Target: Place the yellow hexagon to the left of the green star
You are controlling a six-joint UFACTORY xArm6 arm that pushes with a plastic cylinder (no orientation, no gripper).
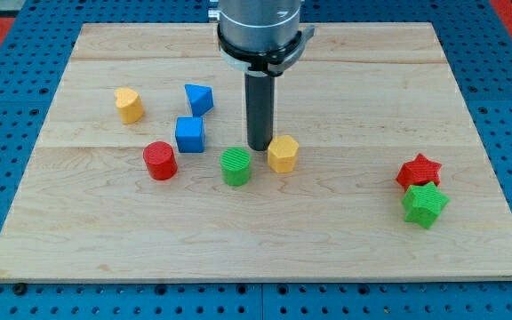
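Observation:
The yellow hexagon (283, 153) lies near the board's middle. My tip (259, 147) stands just to its left, close against it, and just behind and right of the green cylinder (236, 166). The green star (425, 204) lies far to the view's right, near the board's right edge, with the red star (418, 172) touching it from above.
A second yellow block (129, 105) lies at the upper left. A blue triangular block (199, 99), a blue cube (189, 134) and a red cylinder (160, 161) lie left of my tip. The wooden board (256, 240) rests on a blue pegboard.

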